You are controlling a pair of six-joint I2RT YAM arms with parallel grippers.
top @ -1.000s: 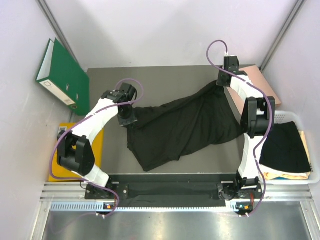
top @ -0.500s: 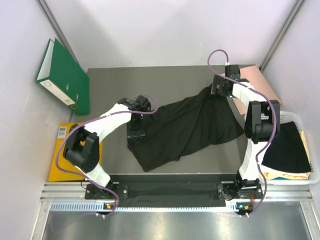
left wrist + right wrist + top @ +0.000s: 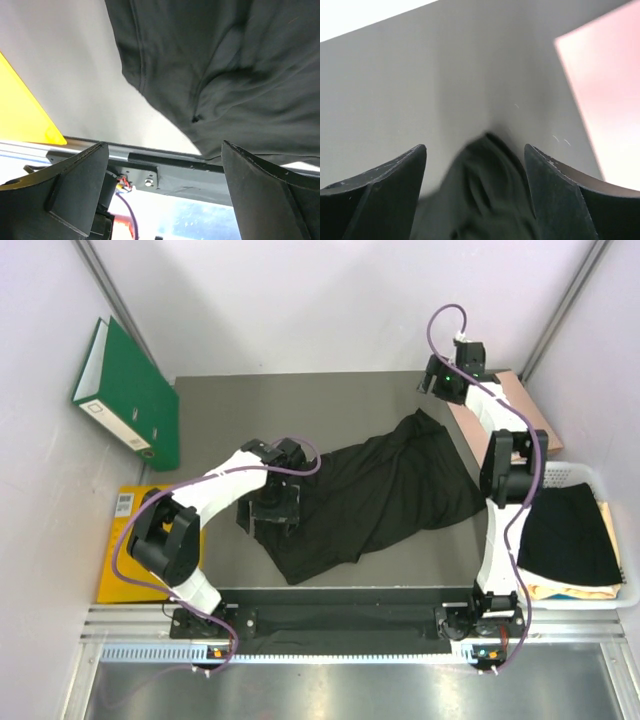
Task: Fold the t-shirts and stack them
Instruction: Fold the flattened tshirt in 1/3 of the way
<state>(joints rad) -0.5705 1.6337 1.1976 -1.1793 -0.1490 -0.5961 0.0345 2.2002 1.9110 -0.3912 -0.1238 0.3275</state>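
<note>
Arms spread over my black t-shirt: left gripper bent low at its left edge, right gripper stretched far; both gape empty.

No text, brand, number or sign can be read in any view. The green binder at 10 o'clock carries a white spine label, but its print is too small to read. The yellow folder at 8 o'clock bears a small white sticker with dark marks, which are illegible.
</note>
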